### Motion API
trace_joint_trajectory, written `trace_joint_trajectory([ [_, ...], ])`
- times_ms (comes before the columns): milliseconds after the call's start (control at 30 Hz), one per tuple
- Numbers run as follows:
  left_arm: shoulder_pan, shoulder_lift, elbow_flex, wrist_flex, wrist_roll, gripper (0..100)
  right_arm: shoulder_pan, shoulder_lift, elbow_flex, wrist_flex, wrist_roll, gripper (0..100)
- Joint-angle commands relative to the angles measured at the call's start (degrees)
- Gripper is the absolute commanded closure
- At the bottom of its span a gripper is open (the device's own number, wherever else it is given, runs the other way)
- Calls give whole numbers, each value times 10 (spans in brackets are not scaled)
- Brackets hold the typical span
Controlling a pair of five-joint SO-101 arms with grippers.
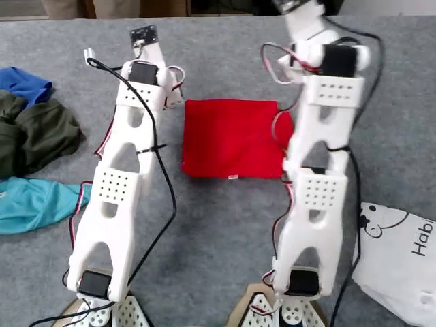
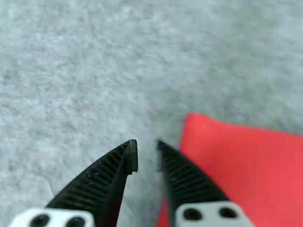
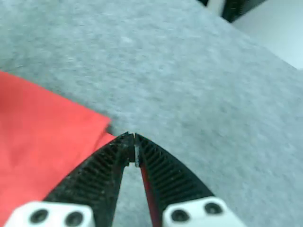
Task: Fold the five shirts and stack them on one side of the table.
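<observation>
I log shirt heap (image 1: 34,136) at left edge, white shirt (image 1: 398,262) lower right | left claw (image 2: 147,153) ajar, empty | right claw (image 3: 134,146) clenched beside red shirt (image 3: 42,142).

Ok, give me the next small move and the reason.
Probably open the right gripper and close both grippers on the red shirt's nearest corners, to carry it aside. It lies folded flat; the left gripper hangs slightly open beside one corner, the right shut at another, neither visibly holding cloth.

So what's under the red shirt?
The folded red shirt lies flat on the grey table, which shows beside it. Anything tucked straight beneath is covered, so I can't tell.
</observation>
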Motion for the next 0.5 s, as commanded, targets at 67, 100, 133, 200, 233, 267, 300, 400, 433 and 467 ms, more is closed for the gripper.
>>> trace_joint_trajectory([
  [67,23,-16,-83,55,1,801,27,-155,131,13,-5,988],
  [100,23,-16,-81,58,1,798,27,-186,182,13,-6,987],
  [133,23,-16,-79,62,1,797,26,-224,240,12,-6,987],
  [200,20,-16,-65,62,-5,797,19,-307,375,11,-24,987],
  [233,21,-16,-57,62,-14,797,15,-348,442,11,-45,987],
  [267,23,-16,-52,62,-21,796,8,-385,510,11,-68,986],
  [300,24,-16,-49,62,-28,796,0,-421,578,4,-93,985],
  [400,30,-16,-51,61,-43,795,-7,-499,763,-44,-206,938],
  [433,32,-15,-51,55,-50,795,-7,-517,818,-71,-253,899],
  [467,33,-13,-48,47,-55,795,-7,-531,869,-98,-299,853],
])
